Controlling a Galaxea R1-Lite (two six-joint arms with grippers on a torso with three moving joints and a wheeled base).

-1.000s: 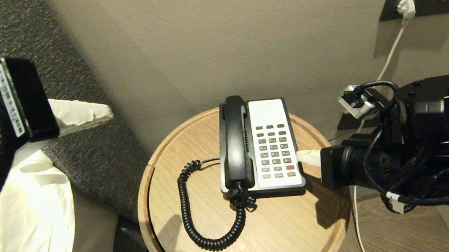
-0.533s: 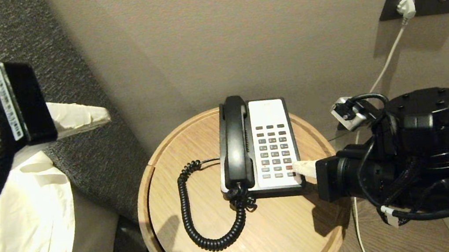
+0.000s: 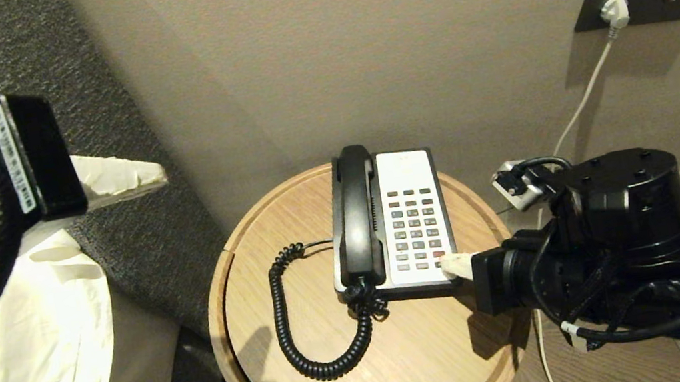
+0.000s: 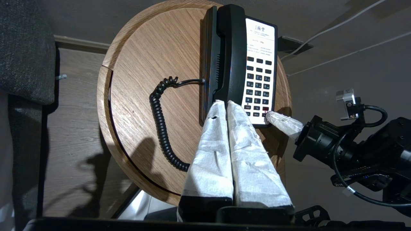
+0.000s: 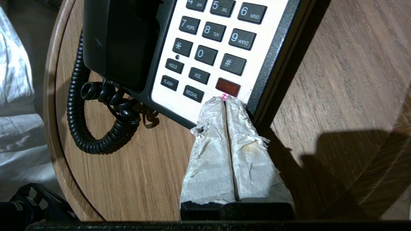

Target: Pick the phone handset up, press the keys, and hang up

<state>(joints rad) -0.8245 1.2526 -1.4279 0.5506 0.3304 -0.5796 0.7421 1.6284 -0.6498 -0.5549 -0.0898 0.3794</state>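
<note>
The phone handset (image 3: 356,215) lies in its cradle on the left side of the black-and-white phone base (image 3: 408,171), which stands toward the back edge of the round wooden side table (image 3: 432,359). Its coiled cord (image 3: 305,317) makes a loop over the table top toward the left edge and comes back to the near end of the handset.

The right gripper (image 5: 225,99) reaches in from the right edge of the table. Its two taped fingers (image 5: 212,118) are pressed together with nothing between them, and the tips rest on the near right corner of the keypad, just beside the red key (image 5: 227,87). I cannot tell if a key is really pushed down.

The left gripper (image 3: 158,171) is well apart from the table, above the white bedding (image 3: 23,373) on the left. Its fingers are also clenched and empty.

So I judge that the step in hand is the pressing of keys, while the handset is not lifted. If the handset must come up, the next move calls for the left gripper to open, come down over the middle of the handset and close around it, with care that the cord does not drag the base.
</note>
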